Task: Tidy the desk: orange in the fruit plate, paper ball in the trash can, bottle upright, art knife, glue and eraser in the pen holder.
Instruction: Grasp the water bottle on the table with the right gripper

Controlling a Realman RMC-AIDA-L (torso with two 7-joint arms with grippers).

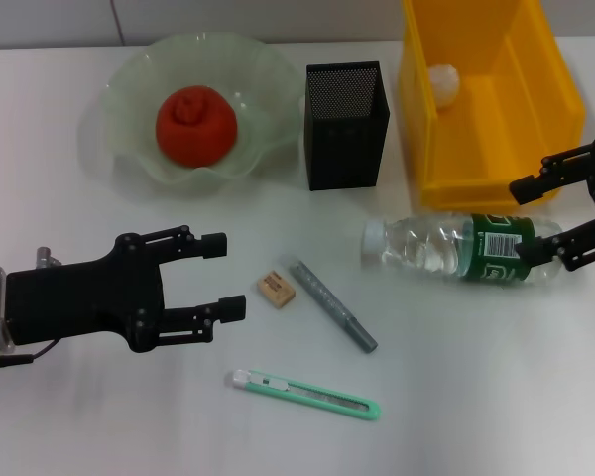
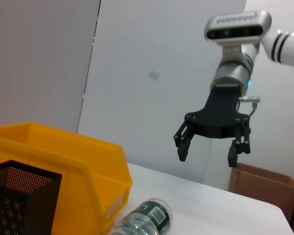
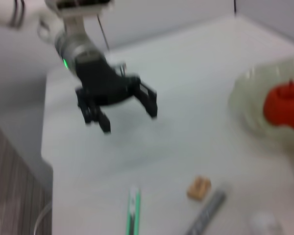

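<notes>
The right end effector is spread wide well above the base end of the water bottle, which lies on its side just in front of the yellow trash bin. The paper ball sits inside the bin. The left end effector hovers spread, empty, near the desk's left edge. The orange rests in the fruit plate. The eraser, glue stick and art knife lie apart in front of the mesh pen holder.
</notes>
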